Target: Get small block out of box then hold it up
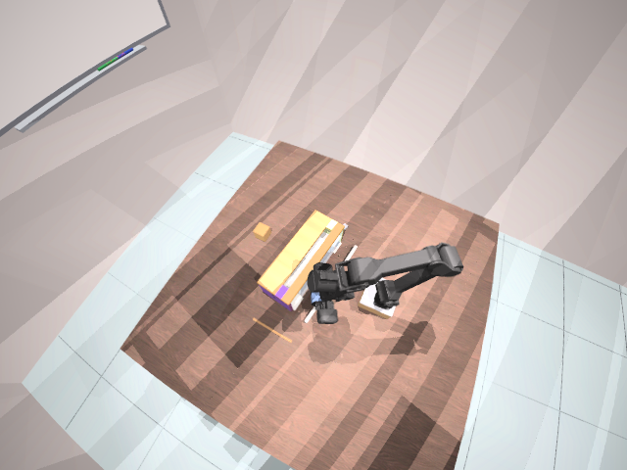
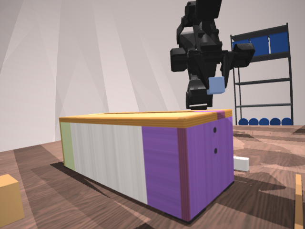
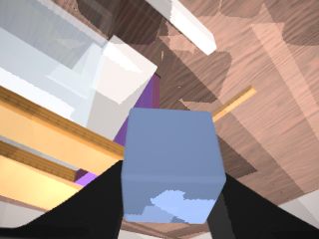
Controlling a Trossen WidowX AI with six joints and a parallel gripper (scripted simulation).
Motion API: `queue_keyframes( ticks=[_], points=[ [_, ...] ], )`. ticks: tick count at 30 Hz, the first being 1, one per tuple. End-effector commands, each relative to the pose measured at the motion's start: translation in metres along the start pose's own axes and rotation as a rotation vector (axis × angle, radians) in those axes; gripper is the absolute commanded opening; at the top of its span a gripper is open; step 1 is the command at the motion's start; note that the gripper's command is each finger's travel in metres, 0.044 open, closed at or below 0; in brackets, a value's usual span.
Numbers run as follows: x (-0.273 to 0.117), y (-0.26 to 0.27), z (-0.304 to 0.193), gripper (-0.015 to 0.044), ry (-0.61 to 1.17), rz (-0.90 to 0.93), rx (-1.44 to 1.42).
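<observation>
A light blue block (image 1: 315,297) (image 2: 216,85) (image 3: 172,144) is held between the fingertips of my gripper (image 2: 216,86) (image 3: 164,170), which is shut on it. The block is in the air, higher than the box's lid in the exterior view, and touches neither box nor table. The box (image 1: 293,248) (image 2: 162,157) (image 3: 55,126) stands upright on the table (image 1: 344,395), with a yellow-orange top, purple end and clear front. In the top view the gripper is just off the box's front, near the purple end. The shelf inside is mostly hidden.
A white bar (image 1: 309,315) (image 2: 241,163) (image 3: 191,30) lies in front of the box, partly under the arm. A thin orange strip (image 1: 271,329) (image 2: 298,202) (image 3: 234,103) lies beyond the purple end. An orange cube (image 1: 262,231) (image 2: 9,201) sits behind the box.
</observation>
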State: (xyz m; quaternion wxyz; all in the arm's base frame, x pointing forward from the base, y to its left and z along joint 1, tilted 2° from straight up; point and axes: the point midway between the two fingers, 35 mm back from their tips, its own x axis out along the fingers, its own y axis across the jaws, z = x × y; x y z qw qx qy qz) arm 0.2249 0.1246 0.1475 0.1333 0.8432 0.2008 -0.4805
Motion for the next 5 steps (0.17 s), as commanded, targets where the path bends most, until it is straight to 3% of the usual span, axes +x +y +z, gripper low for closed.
queue_keyframes(
  ticks=[1,5],
  points=[
    [-0.001,-0.0004,-0.0008,0.0,0.003,-0.003,-0.003],
    [-0.001,-0.0004,-0.0008,0.0,0.003,-0.003,-0.003]
  ],
)
